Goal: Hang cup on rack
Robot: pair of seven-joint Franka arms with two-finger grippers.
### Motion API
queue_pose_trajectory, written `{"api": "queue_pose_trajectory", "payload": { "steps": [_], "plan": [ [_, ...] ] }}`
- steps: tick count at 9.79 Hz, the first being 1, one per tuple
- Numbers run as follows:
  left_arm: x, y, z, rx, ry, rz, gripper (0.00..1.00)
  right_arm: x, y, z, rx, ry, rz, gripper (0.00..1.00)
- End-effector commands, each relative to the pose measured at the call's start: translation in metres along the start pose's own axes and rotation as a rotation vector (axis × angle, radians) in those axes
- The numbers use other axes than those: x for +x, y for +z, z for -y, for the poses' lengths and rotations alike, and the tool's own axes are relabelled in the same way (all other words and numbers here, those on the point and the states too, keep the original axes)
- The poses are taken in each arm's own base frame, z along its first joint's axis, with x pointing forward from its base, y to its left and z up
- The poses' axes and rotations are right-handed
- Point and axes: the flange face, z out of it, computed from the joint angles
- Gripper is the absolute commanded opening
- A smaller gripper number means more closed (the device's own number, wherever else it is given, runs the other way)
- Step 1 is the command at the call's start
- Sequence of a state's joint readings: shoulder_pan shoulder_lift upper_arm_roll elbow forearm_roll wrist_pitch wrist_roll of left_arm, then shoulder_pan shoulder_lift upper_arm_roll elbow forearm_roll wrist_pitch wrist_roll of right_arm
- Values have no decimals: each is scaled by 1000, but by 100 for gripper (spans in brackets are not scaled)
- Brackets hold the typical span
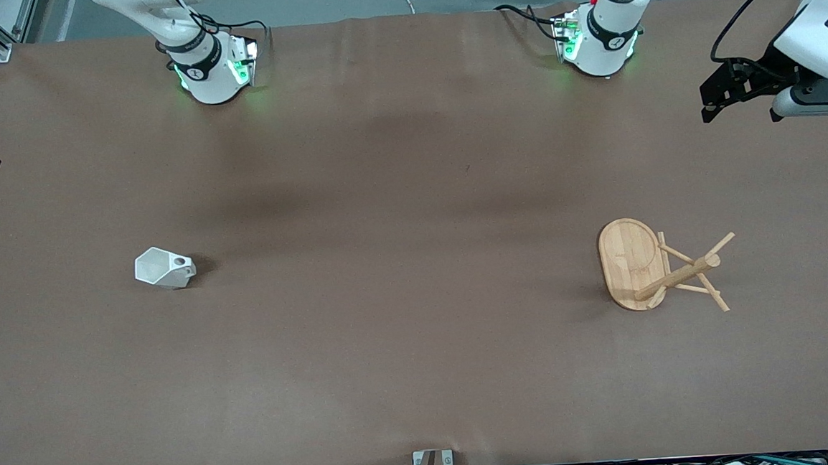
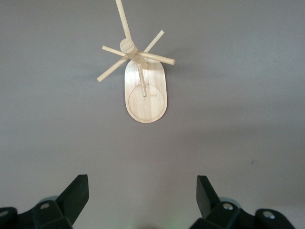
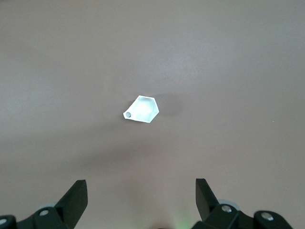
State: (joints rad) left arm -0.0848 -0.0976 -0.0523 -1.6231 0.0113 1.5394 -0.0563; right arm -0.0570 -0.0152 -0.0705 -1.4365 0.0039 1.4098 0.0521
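The cup point(image 1: 163, 269) lies on the desk point(image 1: 405, 319) toward the right arm's end, its pierced handle pointing toward the rack point(image 1: 657, 268), which stands well apart at the left arm's end.

The main risk, I judge, is the grasp: the faceted sides give the fingers slanted faces to close on, so the cup could twist or squirt loose. The peg must then thread the small handle hole, and a slight tilt would make it miss. A nudge could also tip the rack, whose thin pegs spread out around its post.

The right gripper point(image 3: 138, 200) hangs high over the cup, fingers spread wide, empty. The left gripper point(image 2: 142, 196) waits over the rack (likewise released, touching nothing).
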Motion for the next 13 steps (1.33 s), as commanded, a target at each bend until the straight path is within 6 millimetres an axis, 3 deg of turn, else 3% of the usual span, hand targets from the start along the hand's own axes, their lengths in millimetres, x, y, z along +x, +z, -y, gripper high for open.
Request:
{"api": "queue_pose_trajectory", "payload": {
  "steps": [1, 5, 7, 9, 11, 13],
  "plan": [
    [6, 13, 1, 11, 17, 40, 100, 0, -3, 2, -16, -4, -8, 100],
    [6, 10, 1, 12, 17, 33, 100, -1, -3, 0, -12, 0, 2, 100],
    [6, 10, 0, 9, 20, 37, 100, 4, 26, 3, -16, -26, 67, 100],
    [6, 10, 1, 8, 19, 38, 100, 31, 96, 4, -19, -42, 116, 100],
    [6, 11, 0, 9, 20, 40, 100, 49, 190, 0, -18, -80, 82, 100],
    [7, 12, 0, 9, 22, 41, 100, 67, 275, -20, -12, -169, 52, 100]
  ]
}}
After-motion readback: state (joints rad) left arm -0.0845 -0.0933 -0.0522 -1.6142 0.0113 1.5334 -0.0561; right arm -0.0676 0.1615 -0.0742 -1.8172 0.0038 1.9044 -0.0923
